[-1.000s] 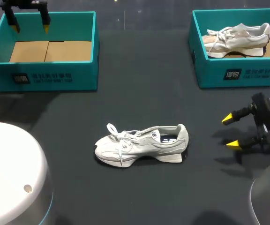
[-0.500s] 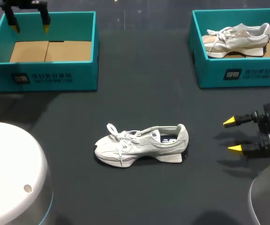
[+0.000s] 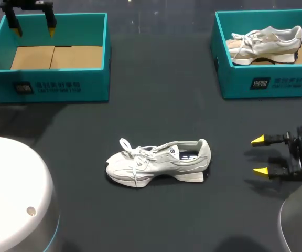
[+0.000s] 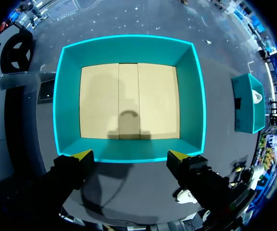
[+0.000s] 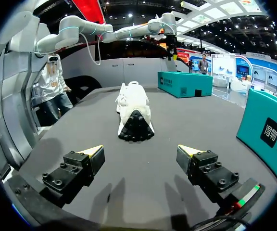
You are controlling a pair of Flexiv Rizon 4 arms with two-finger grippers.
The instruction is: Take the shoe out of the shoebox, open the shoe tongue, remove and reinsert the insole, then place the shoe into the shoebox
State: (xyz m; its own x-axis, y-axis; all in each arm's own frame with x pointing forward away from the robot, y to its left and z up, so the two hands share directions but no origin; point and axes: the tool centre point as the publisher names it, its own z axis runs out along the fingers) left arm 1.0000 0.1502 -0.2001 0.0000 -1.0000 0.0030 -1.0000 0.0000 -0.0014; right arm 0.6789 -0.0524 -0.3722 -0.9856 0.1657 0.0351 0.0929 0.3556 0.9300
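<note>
You are looking at a dark grey desk [image 3: 156, 100] that fills the head view. Its top is matte and plain in colour. Light from overhead throws soft, blurred shadows across it.

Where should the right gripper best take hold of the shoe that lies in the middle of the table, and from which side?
Probably at the heel, coming in level from the heel end. The shoe stands on its sole with its heel toward the open right gripper, and the heel is narrow, so one finger could go on each side.
</note>
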